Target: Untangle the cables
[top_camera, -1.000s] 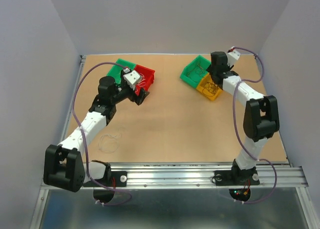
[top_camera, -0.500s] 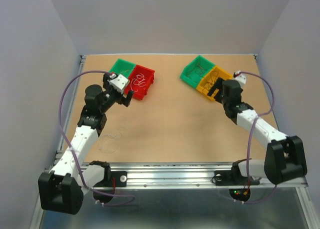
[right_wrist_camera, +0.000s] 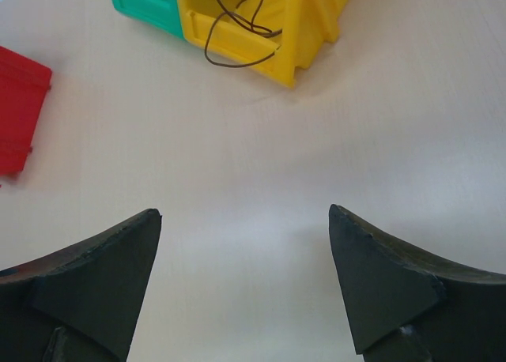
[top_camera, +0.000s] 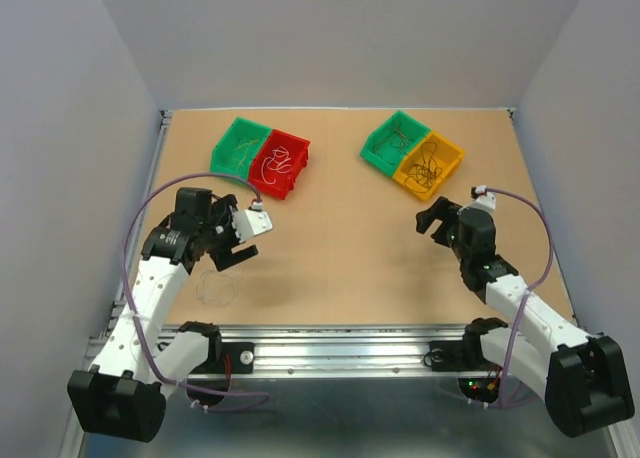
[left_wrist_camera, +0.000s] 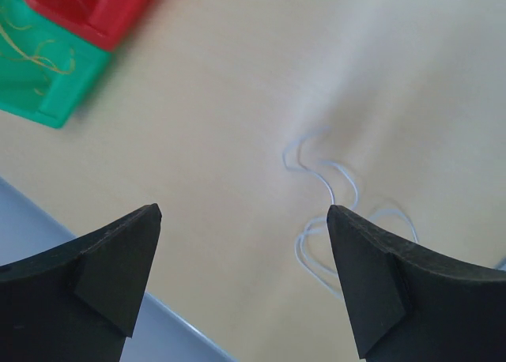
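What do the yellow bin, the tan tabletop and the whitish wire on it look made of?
Yellow bin: probably moulded plastic, smooth, evenly coloured. Tan tabletop: matte board, perhaps wood fibre; no grain shows. Whitish curly wire: hair-thin, holds loops; material unclear.

"What's sitting out there, apart from the job itself?"

"Four small plastic bins toward the far end of the tan table [top_camera: 340, 258]. On the left, a left green bin [top_camera: 221, 158] touches a red bin [top_camera: 271, 186], side by side. On the right, a right green bin [top_camera: 374, 159] is joined to a yellow bin [top_camera: 414, 185]."

"Are the pairs close?"

"Well apart. Grey walls [top_camera: 330, 38] stand on three sides, and a metal rail [top_camera: 350, 344] runs along the near edge."
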### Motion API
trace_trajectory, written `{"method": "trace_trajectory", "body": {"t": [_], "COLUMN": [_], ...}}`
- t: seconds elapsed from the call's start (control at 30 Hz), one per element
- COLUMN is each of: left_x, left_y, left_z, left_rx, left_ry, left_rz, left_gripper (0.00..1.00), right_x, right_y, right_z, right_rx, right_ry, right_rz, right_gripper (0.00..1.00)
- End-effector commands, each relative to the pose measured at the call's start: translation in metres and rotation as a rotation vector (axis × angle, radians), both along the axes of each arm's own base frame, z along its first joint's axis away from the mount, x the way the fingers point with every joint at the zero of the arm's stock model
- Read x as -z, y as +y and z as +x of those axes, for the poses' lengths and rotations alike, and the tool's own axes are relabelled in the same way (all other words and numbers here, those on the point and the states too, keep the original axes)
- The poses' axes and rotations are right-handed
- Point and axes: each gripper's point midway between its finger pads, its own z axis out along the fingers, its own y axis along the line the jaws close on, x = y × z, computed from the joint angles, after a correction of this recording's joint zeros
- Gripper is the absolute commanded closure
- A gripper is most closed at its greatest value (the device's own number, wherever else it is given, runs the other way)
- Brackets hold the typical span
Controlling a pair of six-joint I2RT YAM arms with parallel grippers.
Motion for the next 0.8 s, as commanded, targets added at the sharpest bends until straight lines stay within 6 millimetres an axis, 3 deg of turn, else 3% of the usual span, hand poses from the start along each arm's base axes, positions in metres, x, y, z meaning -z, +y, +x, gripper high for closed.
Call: {"method": "trace_trajectory", "body": {"t": [0.0,0.1,0.33,0.53,0.77], "left_x": [0.044,0.065,0.101,0.104,0.122], "left_y": [0.029,0.033,0.042,0.035,0.037], "left_z": [-0.034,-0.04,-0.024,-0.022,-0.034], "left_rx": [0.057,0.06,0.004,0.063,0.077], "left_ry": [0.182,0.264,0.307,0.334,0.414], "left_rz": [0.202,0.23,0.288,0.273,0.289], "left_gripper": [0.01,0.01,0.01,0.05,0.12], "right_x": [-0.018,-0.019,-0.019,-0.018,-0.019], "right_y": [0.006,0.006,0.006,0.006,0.006], "right_z": [0.001,-0.001,0.0,0.0,0.0], "right_rx": [-0.034,-0.032,-0.035,-0.034,-0.032], "right_ry": [-0.101,-0.111,-0.113,-0.111,-0.117], "right_rz": [0.023,0.027,0.027,0.027,0.029], "right_gripper": [0.08,0.07,0.07,0.07,0.07]}}
